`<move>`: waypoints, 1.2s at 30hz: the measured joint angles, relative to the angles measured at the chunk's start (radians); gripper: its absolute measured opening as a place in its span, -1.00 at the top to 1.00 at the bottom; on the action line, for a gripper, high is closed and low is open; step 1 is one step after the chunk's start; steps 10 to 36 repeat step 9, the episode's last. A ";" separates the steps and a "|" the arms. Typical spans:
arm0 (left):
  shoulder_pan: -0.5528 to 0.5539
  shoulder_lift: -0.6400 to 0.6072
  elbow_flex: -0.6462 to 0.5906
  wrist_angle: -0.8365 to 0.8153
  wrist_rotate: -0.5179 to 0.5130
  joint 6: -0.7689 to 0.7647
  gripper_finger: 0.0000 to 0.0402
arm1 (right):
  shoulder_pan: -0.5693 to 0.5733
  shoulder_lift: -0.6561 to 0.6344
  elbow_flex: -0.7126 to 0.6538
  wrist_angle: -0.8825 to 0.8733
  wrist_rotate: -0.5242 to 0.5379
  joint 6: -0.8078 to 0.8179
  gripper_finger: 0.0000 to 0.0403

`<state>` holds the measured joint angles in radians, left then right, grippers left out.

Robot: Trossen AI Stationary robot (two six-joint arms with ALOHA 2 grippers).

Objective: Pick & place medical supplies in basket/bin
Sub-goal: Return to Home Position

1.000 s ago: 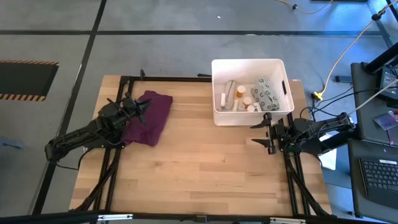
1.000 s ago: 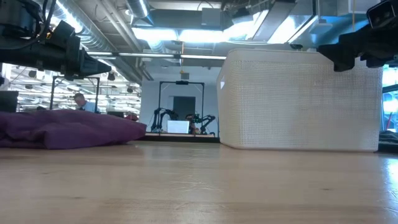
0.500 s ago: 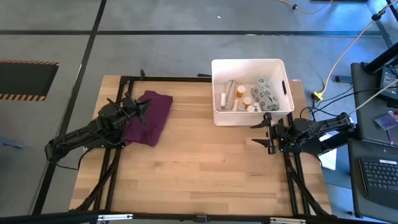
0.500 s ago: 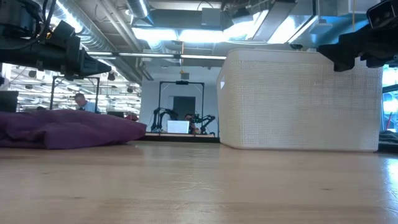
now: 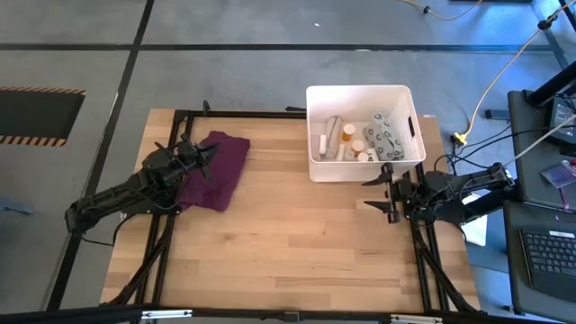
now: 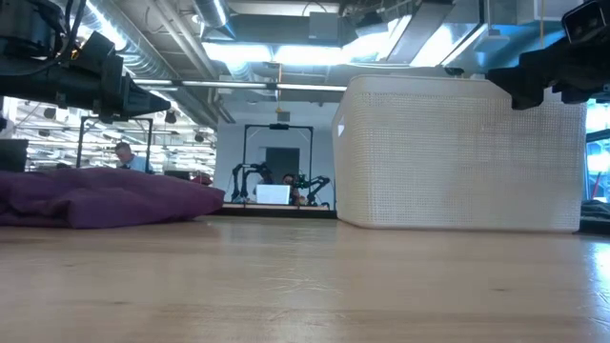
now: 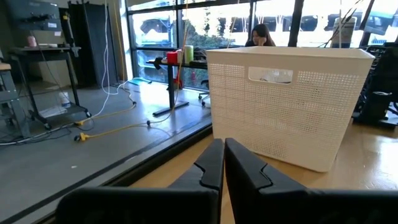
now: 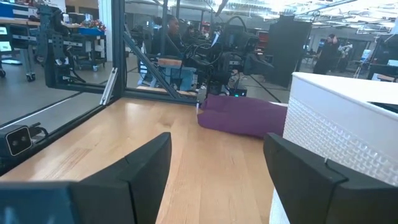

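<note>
In the white bin [image 5: 360, 93], toward the table's [image 5: 288, 243] far right corner: the medical supplies [image 5: 360, 141]. Over the purple cloth [image 5: 225, 175], near the far left corner: left gripper [image 5: 210, 154], pinched together, empty. By the right edge, just off the bin's near side: right gripper [image 5: 386, 195], spread wide, empty.

Left arm [image 5: 126, 193]: showing matte black jointed links, left of the white bin [image 5: 360, 88].
Right arm [image 5: 468, 193]: showing black links, beside the bin.
Left gripper [image 7: 223, 146]: showing dark wedge-shaped fingers [image 7: 210, 171].

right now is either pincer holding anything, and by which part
Nothing. Left pincer shut, empty, over the purple cloth; right pincer open, empty, beside the white bin.
</note>
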<state>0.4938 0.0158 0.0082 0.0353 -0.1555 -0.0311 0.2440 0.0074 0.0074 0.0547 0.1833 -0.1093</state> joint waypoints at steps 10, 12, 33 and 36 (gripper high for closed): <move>0.000 0.000 0.000 0.000 0.000 0.000 0.94 | 0.000 0.000 0.000 0.000 0.000 -0.001 -0.28; 0.000 0.000 0.000 0.000 0.000 0.000 0.94 | 0.000 0.000 0.000 0.000 0.000 -0.001 -0.28; 0.000 0.000 0.000 0.000 0.000 0.000 0.94 | 0.000 0.000 0.000 0.000 0.000 -0.001 -0.28; 0.000 0.000 0.000 0.000 0.000 0.000 0.94 | 0.000 0.000 0.000 0.000 0.000 -0.001 -0.28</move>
